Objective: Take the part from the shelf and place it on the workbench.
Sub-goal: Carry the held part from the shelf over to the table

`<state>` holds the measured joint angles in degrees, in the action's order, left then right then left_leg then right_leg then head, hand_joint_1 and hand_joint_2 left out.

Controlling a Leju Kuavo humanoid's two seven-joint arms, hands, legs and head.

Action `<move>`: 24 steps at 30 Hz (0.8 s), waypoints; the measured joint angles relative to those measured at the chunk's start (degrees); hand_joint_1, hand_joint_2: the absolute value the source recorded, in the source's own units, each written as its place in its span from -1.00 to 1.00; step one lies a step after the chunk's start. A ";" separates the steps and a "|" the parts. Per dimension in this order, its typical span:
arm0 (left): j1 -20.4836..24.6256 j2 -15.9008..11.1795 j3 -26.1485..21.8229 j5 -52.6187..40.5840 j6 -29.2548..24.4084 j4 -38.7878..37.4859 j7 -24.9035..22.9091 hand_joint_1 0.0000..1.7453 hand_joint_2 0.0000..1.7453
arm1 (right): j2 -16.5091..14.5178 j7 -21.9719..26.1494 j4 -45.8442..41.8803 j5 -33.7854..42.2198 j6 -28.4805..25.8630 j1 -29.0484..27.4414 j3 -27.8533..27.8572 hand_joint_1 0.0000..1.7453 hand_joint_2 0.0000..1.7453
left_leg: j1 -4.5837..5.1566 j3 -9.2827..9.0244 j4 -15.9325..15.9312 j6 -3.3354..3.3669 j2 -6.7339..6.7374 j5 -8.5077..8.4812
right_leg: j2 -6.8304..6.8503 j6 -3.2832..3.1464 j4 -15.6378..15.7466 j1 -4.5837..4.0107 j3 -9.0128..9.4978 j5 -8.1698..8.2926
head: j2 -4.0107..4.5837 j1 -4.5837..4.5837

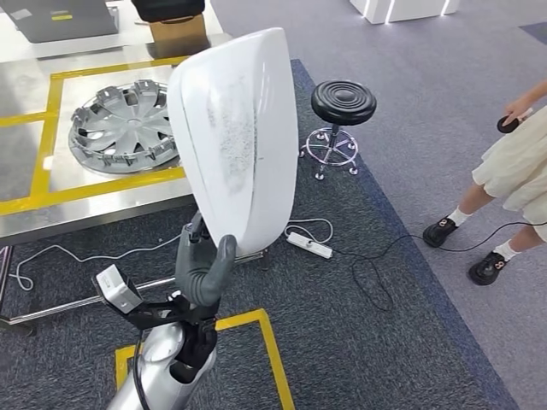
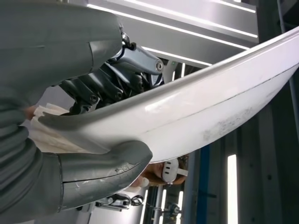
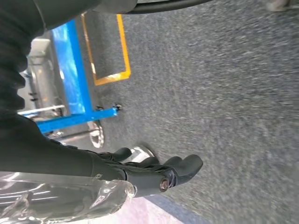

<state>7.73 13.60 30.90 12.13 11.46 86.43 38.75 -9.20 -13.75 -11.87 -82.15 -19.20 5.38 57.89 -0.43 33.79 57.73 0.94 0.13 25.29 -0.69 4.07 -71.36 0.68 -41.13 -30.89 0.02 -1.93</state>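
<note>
White part (image 1: 235,137) hides left hand (image 1: 203,265) fingers

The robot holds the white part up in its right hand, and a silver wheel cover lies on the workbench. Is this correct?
Not quite: the left hand holds the white part, as the head view shows. The right hand hangs over the carpet, holding nothing. The silver wheel cover does lie on the workbench.

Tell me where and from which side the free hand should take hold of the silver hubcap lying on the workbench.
Grip the hubcap at its outer rim on the near edge, coming from the robot's side of the workbench. It lies flat, so probably only the thin rim offers a pinch, and the near edge faces the robot. The left hand already holds the white part.
</note>
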 joint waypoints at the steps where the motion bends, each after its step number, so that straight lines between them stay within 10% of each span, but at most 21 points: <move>1: -0.02 -0.02 -0.02 0.00 -0.05 -0.01 0.00 1.00 1.00 | 0.00 0.08 0.00 -0.29 -0.28 -0.06 -0.04 -1.00 1.00 | 0.04 -0.02 0.00 0.05 0.01 0.02 | 0.06 0.05 -2.58 0.00 -1.20 -0.72 | 0.00 0.01; 3: -0.07 -0.06 -0.02 -0.01 -0.08 -0.01 0.00 1.00 1.00 | 0.01 0.24 0.00 -0.85 -0.62 -0.16 -0.20 -1.00 1.00 | 0.06 -0.13 0.01 0.06 0.00 0.07 | 0.11 0.00 -1.66 0.00 -0.67 0.80 | 0.00 -0.02; 6: -0.12 -0.09 -0.03 -0.16 -0.26 0.01 0.08 1.00 1.00 | 0.02 2.51 -0.01 -0.62 -0.62 -0.02 -0.75 -1.00 1.00 | 0.23 -0.37 0.13 -0.43 -0.04 0.29 | 0.47 -0.48 9.19 -0.05 5.00 5.24 | 0.00 -0.01; 11: -0.71 -0.28 -0.23 -1.63 -1.55 0.48 1.02 1.00 1.00 | -0.12 15.21 -0.01 4.45 -0.22 0.08 -0.63 -1.00 1.00 | 0.33 -0.24 0.22 -2.08 0.00 0.51 | 0.20 -2.19 12.20 -0.23 6.37 5.94 | 0.00 0.18; 17: -2.31 -0.79 -1.70 -2.55 -0.13 1.52 1.25 1.00 1.00 | -0.27 19.46 0.00 10.06 10.17 0.36 2.60 -1.00 1.00 | 0.20 7.11 15.11 -3.26 -0.08 7.23 | 0.19 -3.12 12.41 0.04 6.37 6.05 | 0.00 0.74; 21: -2.57 -0.70 -2.40 -2.66 0.03 1.64 1.25 1.00 1.00 | -0.30 17.59 -0.03 9.54 9.45 0.43 3.46 -1.00 1.00 | 0.05 2.25 4.92 -3.00 -0.13 1.06 | -0.13 -2.65 12.24 -0.02 6.35 5.99 | 0.00 0.83; 24: -2.74 -0.60 -2.76 -2.73 0.05 1.84 1.25 1.00 1.00 | -0.28 16.59 -0.10 9.08 7.91 0.40 3.58 -1.00 1.00 | 0.10 0.20 0.31 -1.98 -0.35 0.27 | -0.34 -1.61 12.24 -0.31 6.10 6.07 | -0.01 0.88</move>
<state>4.99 13.00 28.14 9.40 11.52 88.27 40.00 -9.49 2.85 -11.97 -73.07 -11.29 5.78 61.47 -0.34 33.99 58.04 -1.05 -0.22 25.56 -1.03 2.46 -59.12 0.37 -35.03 -24.83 0.02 -1.05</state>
